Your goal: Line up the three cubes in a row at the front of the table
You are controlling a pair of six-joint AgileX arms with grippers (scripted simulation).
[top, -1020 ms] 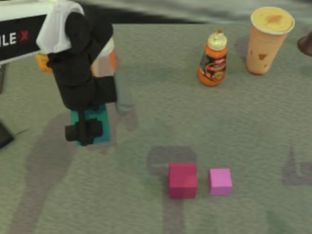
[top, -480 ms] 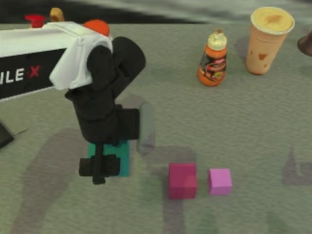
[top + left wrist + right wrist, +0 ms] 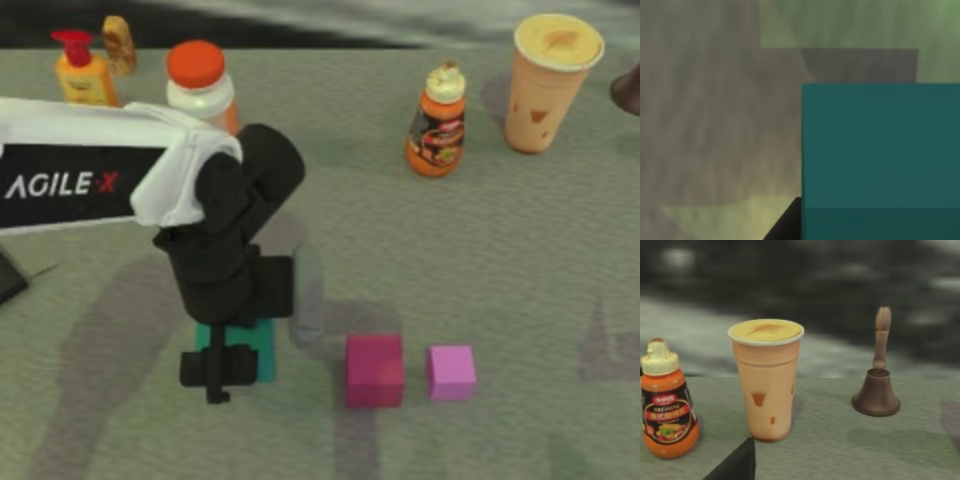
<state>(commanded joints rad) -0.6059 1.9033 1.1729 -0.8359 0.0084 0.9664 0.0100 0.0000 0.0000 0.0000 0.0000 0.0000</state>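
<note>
Teal and rigid, the large cube (image 3: 250, 345) sits clamped in the left gripper (image 3: 215, 368) near the table's (image 3: 520, 260) front edge, left of the magenta cube (image 3: 374, 369) and pink cube (image 3: 451, 372), its flat opposite faces probably giving a secure, non-slipping hold.

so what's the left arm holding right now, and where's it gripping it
The left gripper holds the teal cube, clamped from above across its top; the exact contact faces are hidden.
</note>
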